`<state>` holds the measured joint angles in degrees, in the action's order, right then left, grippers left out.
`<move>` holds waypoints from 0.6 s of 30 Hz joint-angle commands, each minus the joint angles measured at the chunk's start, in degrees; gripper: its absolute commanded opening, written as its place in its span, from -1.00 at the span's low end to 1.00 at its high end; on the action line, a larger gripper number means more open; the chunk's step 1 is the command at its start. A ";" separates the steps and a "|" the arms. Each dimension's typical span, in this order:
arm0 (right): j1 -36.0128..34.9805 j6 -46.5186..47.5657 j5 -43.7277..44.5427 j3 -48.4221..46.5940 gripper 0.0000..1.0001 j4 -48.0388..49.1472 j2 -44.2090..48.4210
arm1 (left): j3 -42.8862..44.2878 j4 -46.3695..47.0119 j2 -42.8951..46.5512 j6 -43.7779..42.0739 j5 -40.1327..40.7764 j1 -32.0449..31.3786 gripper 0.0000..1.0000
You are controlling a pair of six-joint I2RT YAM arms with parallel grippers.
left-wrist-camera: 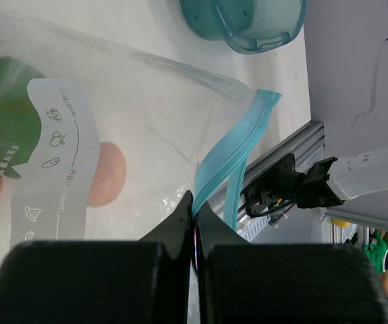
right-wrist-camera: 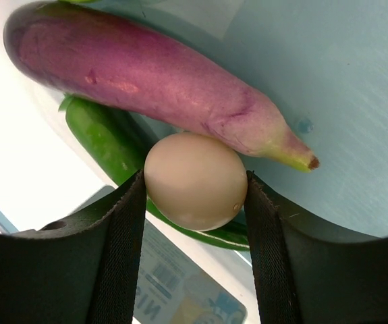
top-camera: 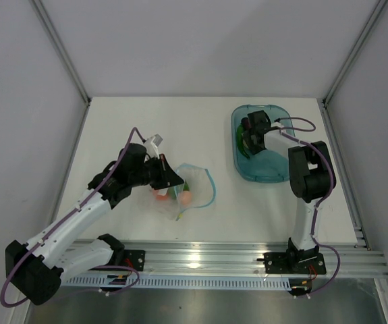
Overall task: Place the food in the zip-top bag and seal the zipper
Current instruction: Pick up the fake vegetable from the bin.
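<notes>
Okay, so we reckon the step in hand is picking the next bit of food out of the blue tray (right-wrist-camera: 342, 81) at the far right of the desk (top-camera: 146, 128).

The right hand (right-wrist-camera: 195, 177) is down in the tray, about half open, with its pads looking to be touching both sides of the small whitish round piece (right-wrist-camera: 192, 185). That piece sits against the purple eggplant (right-wrist-camera: 146, 81), with a green piece (right-wrist-camera: 106, 145) under it.

Over on the left of the desk, the left hand (left-wrist-camera: 195, 223) is closed tight on the light blue zipper (left-wrist-camera: 237, 148) of the zip-top bag (left-wrist-camera: 146, 101). The bag lies on the desk with green, orange and pinkish pieces already inside.

Our take: the ball is smooth, so we'd squeeze across its widest part and go gently, or it'll pop out. We'd also lift straight up so the eggplant doesn't get dragged along, then drop the piece well past the bag's mouth.

As for writing, the bag's white label patch (left-wrist-camera: 52, 169) has little food icons and some lettering, too small for us to read. There's a barcode sticker under the tray too, and we can't make that out either.
</notes>
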<state>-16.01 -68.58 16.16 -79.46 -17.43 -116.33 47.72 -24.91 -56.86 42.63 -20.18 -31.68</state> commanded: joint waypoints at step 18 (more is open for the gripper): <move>-2.62 19.87 -7.98 12.84 -1.00 9.16 30.28 | -1.67 -0.93 5.44 1.49 1.99 0.57 -0.99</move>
<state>-16.75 -54.78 11.99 -67.94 -13.65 -91.66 45.84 -25.36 -52.71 43.57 -19.46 -31.68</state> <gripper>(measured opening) 0.569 0.004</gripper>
